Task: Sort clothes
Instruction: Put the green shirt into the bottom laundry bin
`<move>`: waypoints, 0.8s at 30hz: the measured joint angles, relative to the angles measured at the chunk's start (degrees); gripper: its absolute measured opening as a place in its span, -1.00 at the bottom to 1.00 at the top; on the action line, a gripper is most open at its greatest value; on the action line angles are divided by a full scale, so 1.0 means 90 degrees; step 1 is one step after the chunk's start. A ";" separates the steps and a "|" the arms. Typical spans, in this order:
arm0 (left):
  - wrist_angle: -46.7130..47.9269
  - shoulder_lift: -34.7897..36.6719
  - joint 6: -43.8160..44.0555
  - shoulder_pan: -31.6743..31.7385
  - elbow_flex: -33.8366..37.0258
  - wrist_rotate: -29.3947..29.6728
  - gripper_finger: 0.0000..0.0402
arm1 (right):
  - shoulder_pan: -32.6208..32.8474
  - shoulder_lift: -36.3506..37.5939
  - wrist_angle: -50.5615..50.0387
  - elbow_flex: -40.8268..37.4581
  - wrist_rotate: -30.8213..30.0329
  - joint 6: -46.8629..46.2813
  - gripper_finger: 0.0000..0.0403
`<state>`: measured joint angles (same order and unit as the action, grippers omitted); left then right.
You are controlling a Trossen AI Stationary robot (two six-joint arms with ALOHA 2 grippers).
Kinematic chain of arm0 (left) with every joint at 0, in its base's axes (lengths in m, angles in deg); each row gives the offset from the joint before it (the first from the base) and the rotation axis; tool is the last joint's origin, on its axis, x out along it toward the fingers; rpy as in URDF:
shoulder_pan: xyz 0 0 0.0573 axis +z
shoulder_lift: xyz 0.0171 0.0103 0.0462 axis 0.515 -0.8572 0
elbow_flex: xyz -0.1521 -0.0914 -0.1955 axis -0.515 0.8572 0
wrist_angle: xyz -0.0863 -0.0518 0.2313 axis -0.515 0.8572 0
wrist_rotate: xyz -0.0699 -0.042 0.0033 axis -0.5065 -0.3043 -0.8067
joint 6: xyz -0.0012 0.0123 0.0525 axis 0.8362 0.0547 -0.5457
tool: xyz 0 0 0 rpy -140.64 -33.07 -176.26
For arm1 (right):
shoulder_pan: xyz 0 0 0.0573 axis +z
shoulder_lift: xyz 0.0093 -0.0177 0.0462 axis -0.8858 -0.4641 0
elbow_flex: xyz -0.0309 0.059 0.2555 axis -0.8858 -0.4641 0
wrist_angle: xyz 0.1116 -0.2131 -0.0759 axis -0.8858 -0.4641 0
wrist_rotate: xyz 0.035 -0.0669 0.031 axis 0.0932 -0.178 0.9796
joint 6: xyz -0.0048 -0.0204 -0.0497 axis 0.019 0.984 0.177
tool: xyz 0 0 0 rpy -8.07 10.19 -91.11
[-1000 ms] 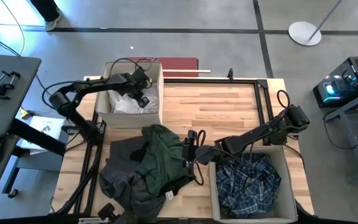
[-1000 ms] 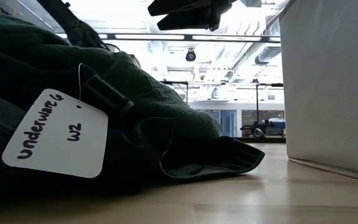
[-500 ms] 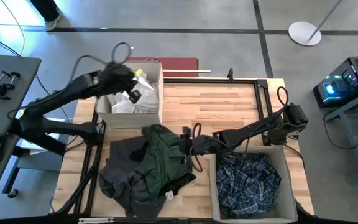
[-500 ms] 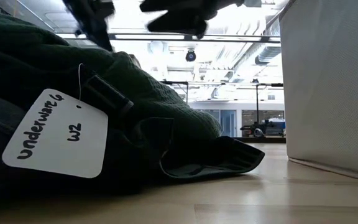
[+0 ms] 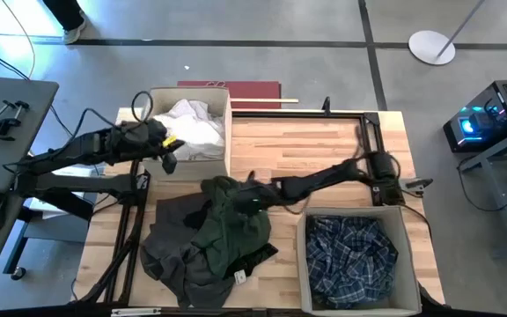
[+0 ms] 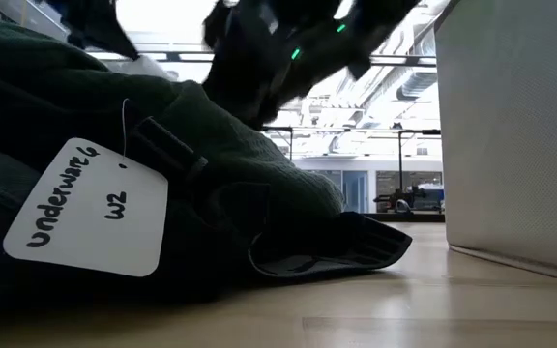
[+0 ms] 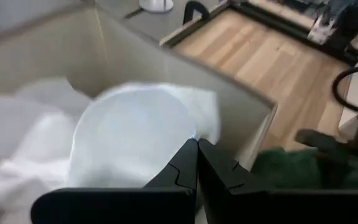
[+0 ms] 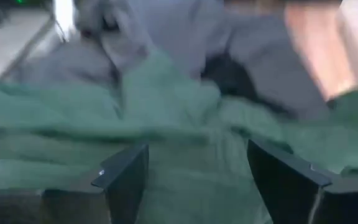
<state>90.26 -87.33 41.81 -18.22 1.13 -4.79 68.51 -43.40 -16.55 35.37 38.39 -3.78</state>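
Note:
A dark green garment (image 5: pixel 231 220) lies heaped on dark grey-black ones (image 5: pixel 174 251) at the table's near left, and a paper tag (image 6: pixel 90 208) hangs from the heap. My right gripper (image 5: pixel 252 192) is open, its two fingers spread over the green cloth (image 8: pixel 166 124). White pieces (image 5: pixel 192 128) fill the far-left bin (image 5: pixel 227 158). My left gripper (image 5: pixel 167 160) is shut and bare just left of that bin, looking into it (image 7: pixel 197 142). The blue-white plaid shirt (image 5: pixel 355 255) lies in the near-right bin. My right gripper (image 8: pixel 194 155) slants down from the table's right over the far part of the green garment. Blur keeps me from telling whether its fingertips touch the cloth.
The near-right bin's wall (image 6: pixel 511 126) stands close beside the heap. Bare wood (image 5: pixel 306 150) lies across the far middle of the table. A black frame rail (image 5: pixel 372 145) runs along the far right.
My left gripper has pulled up out of the white bin and back toward the table's left edge, staying shut. My right gripper has gone from beside the plaid bin a little to the left, sinking over the green garment.

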 joint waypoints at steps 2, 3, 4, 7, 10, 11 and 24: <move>-0.0130 0.0074 0.0169 -0.0085 0.0323 0.0039 -1.00 | -0.0076 -0.0415 -0.0776 0.0459 0.0042 0.0008 0.37; -0.0213 0.0103 0.0243 -0.0123 0.0479 0.0043 -1.00 | -0.0109 -0.0616 -0.1147 0.0709 0.0057 0.0029 0.37; -0.0341 0.0108 0.0282 -0.0152 0.0638 0.0047 -1.00 | -0.0142 -0.0795 -0.1494 0.0948 0.0071 0.0116 0.37; -0.0722 0.0099 0.0303 -0.0222 0.1056 0.0051 -1.00 | -0.0228 -0.1284 -0.2257 0.1523 0.0061 0.0314 0.30; -0.1129 0.0090 0.0258 -0.0231 0.1391 0.0059 -1.00 | -0.0301 -0.1656 -0.2336 0.1809 0.0051 0.0352 0.08; -0.1281 0.0087 0.0187 -0.0231 0.1471 0.0106 -1.00 | -0.0319 -0.1746 -0.2286 0.1890 0.0045 0.0323 -0.02; -0.2134 -0.0260 -0.0501 0.0452 0.1771 0.1571 -1.00 | -0.0030 -0.0766 -0.2890 0.1986 -0.1418 0.0400 -0.87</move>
<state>71.06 -89.67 37.31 -14.15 17.07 9.35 68.24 -50.30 -42.57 53.24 25.62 -0.19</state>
